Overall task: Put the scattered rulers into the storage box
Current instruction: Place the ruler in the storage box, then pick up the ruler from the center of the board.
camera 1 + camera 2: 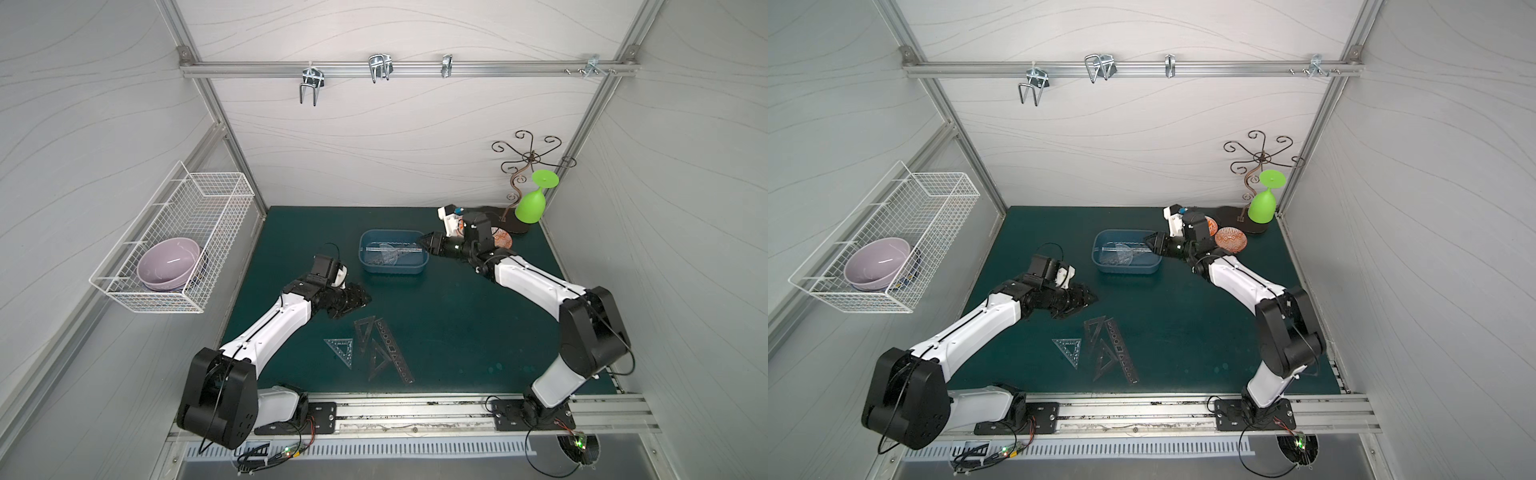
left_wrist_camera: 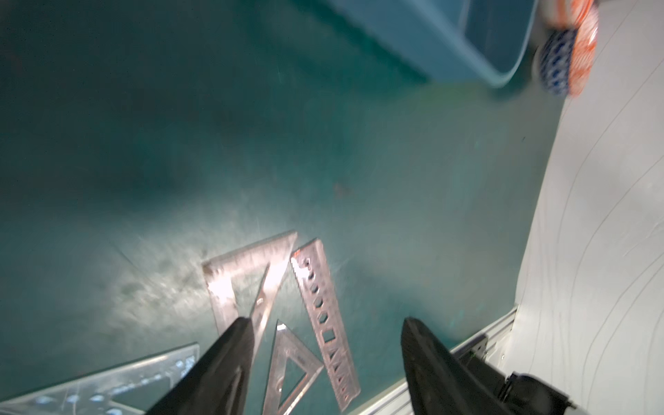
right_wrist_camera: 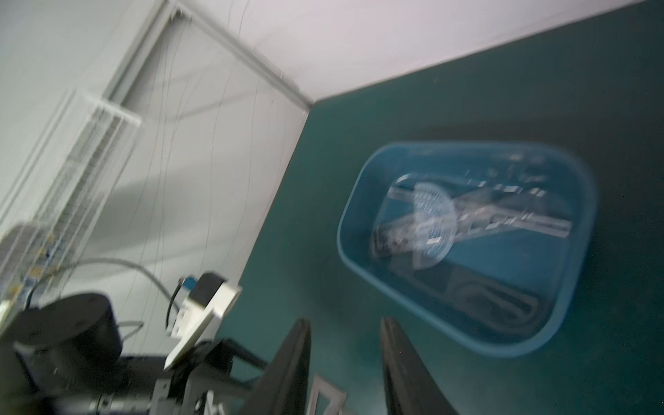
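Note:
The blue storage box (image 1: 392, 269) (image 1: 1127, 269) sits at the back middle of the green mat. Clear rulers (image 1: 388, 253) (image 3: 449, 219) lie inside it, a protractor and straightedge among them. My right gripper (image 1: 424, 242) (image 3: 345, 320) hovers at the box's right end, open and empty. On the front mat lie a bluish triangle (image 1: 340, 350) (image 2: 107, 381), two dark triangles (image 1: 365, 332) (image 1: 380, 362) and a dark stencil strip (image 1: 395, 354) (image 2: 323, 316). My left gripper (image 1: 362, 300) (image 2: 327, 319) is open, empty, just behind and left of them.
A white wire basket (image 1: 183, 208) on the left wall holds a purple bowl (image 1: 168, 264). Patterned bowls (image 1: 1230, 240) sit behind my right wrist. A green goblet (image 1: 534, 199) hangs upside down on a scrolled wire stand (image 1: 525, 160) in the back right corner.

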{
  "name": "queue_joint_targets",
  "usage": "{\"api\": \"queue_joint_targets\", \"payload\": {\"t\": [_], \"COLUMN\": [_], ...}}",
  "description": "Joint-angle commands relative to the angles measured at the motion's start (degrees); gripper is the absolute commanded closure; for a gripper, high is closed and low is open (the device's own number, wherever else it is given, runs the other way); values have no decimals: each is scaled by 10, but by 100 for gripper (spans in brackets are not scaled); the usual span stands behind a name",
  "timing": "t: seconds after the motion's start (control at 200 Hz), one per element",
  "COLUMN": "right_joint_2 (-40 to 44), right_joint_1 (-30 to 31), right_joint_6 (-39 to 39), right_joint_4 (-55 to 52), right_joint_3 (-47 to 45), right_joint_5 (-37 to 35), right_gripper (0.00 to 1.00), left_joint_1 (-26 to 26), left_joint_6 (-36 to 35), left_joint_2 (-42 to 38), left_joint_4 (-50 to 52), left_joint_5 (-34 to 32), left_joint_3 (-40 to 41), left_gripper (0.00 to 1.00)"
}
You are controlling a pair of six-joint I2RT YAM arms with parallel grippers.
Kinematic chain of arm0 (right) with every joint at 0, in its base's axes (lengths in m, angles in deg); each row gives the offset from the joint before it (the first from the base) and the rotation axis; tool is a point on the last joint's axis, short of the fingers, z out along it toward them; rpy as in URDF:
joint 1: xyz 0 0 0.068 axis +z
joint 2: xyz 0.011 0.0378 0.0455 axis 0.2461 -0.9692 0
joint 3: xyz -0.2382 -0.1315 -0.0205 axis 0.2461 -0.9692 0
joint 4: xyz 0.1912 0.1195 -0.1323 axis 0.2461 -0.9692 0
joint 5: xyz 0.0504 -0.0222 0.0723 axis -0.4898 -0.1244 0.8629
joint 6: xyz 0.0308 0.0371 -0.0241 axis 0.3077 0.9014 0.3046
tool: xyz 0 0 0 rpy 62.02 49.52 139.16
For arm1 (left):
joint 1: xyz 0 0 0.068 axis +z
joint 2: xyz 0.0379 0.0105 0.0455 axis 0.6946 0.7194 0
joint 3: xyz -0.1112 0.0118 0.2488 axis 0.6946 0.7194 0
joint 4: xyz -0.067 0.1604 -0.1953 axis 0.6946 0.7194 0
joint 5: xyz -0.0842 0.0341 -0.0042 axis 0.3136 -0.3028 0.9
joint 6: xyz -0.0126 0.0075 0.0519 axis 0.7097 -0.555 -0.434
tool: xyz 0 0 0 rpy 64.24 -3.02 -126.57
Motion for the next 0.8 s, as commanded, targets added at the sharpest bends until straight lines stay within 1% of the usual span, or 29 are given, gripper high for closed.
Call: {"api": "queue_joint_targets", "payload": {"t": [0.0,0.145,0.185,0.225,0.265,0.315,0.37,0.43,0.49,0.58,0.68,0.795], "right_joint_2": [31,59,64,75,88,107,117,114,95,49,-15,-72], "right_joint_1": [31,72,83,100,124,164,209,243,273,313,344,351], "right_joint_6": [-52,-60,-67,-84,-104,-124,-138,-139,-143,-148,-165,-177], "right_joint_4": [-59,-63,-73,-101,-130,-169,-206,-230,-244,-264,-286,-300], "right_joint_3": [-82,-159,-172,-178,-184,-186,-182,-170,-150,-108,-56,-12], "right_joint_5": [63,118,116,90,50,-34,-112,-171,-218,-275,-309,-304], "right_gripper": [63,67,69,69,69,67,62,60,58,55,55,55], "left_joint_1": [-34,-94,-106,-113,-114,-113,-112,-102,-81,-33,17,38], "left_joint_6": [39,65,70,74,76,77,77,70,62,51,41,28], "left_joint_2": [-17,4,16,29,37,37,24,2,-21,-52,-80,-90], "left_joint_4": [-37,-67,-77,-85,-90,-88,-76,-45,-19,-1,4,11], "left_joint_5": [3,3,4,8,11,5,-12,-37,-54,-51,-37,-35], "left_joint_3": [41,64,64,64,62,60,56,48,45,52,63,64], "left_gripper": [30,32,33,35,39,43,45,46,47,49,50,50]}}
